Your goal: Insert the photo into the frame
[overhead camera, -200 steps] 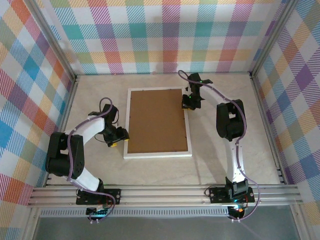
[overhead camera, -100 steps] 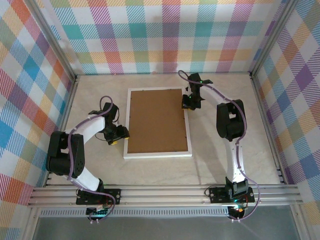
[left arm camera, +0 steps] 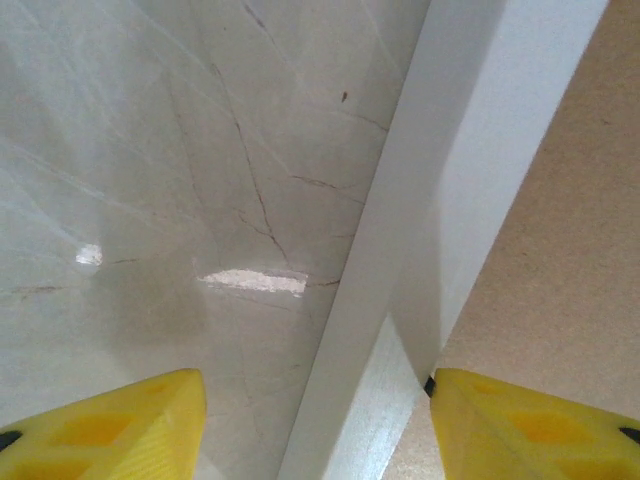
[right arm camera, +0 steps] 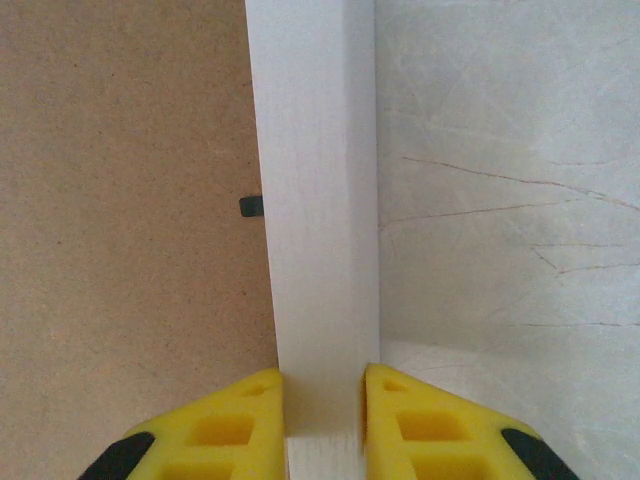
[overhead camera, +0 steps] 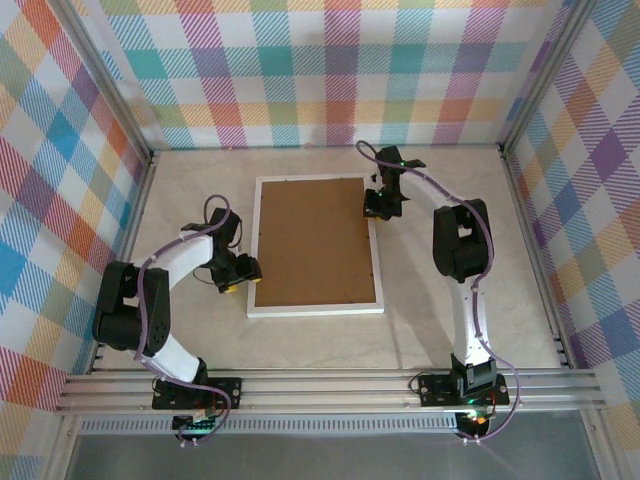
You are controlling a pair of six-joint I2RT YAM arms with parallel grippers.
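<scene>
Pinching frame [right arm camera: 315, 200] border, right fingers [right arm camera: 225, 425]

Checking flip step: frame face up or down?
Face down: the brown backing board shows inside the frame, a black tab at its edge.

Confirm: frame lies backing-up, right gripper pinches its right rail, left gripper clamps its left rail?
No: the left gripper is open, fingers straddling the frame's left rail unclamped, per the left wrist view. The right gripper does pinch the right rail, backing board up.
</scene>
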